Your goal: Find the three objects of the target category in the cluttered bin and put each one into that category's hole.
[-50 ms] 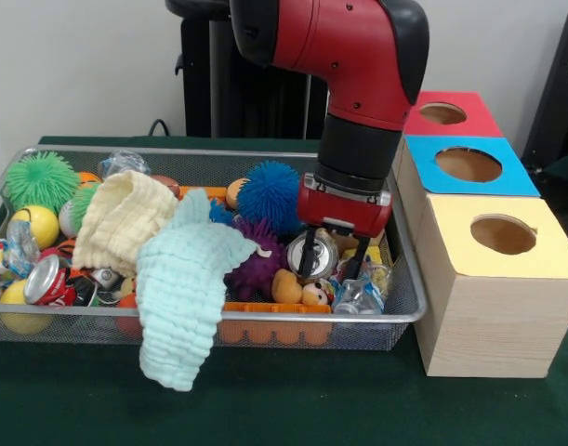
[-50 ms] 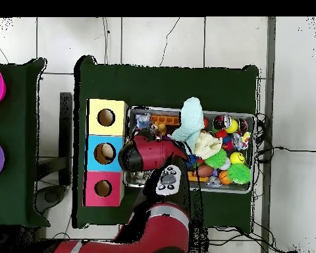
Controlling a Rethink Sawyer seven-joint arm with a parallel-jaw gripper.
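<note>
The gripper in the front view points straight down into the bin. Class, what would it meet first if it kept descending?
Most likely the silver can lying directly below the open gripper, one of whose fingers is already in front of it. Depth is unclear from this view.

arm point(image 1: 358, 56) cut off above; cloth point(image 1: 186, 288) covering toys

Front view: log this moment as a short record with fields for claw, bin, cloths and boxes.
claw: open, fingers down by a silver can at the bin's box-side end
bin: wire basket, packed with balls, cans and toys
cloths: mint cloth hanging over the front rim; yellow cloth on the pile
boxes: yellow box, blue box, red box, in a row beside the bin, one top hole each
</note>
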